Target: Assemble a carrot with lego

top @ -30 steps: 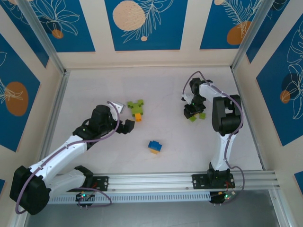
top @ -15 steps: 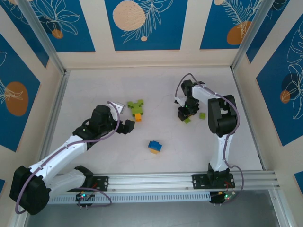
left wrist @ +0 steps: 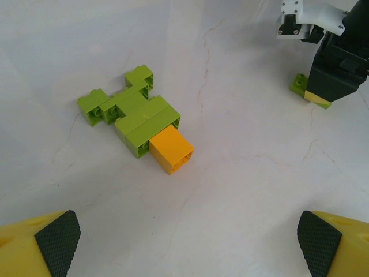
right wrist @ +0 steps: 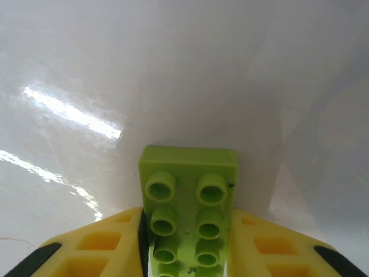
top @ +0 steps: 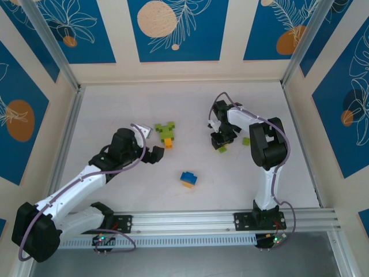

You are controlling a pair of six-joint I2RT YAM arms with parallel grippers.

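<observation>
A cluster of lime green lego with one orange brick [top: 166, 134] lies on the white table [top: 115, 109], ahead of my left gripper [top: 151, 151]. In the left wrist view this cluster [left wrist: 138, 118] sits beyond the gripper [left wrist: 187, 236], whose wide-apart fingers [left wrist: 55, 239] have nothing between them. My right gripper [top: 221, 140] is shut on a long lime green brick [right wrist: 188, 173], studs facing the camera, low over the table. Its lower end [top: 222, 149] pokes out beneath the fingers. A blue brick on an orange one [top: 188, 178] lies nearer the arm bases.
A small lime green brick [top: 246, 141] lies alone just right of the right gripper. Patterned walls with metal posts [top: 63, 63] box in the table on three sides. A rail [top: 190, 222] with both arm bases runs along the near edge.
My right gripper has moved left across the table with the long green brick, leaving the small lime brick behind, and its jaws have tightened. The left arm has not moved.
</observation>
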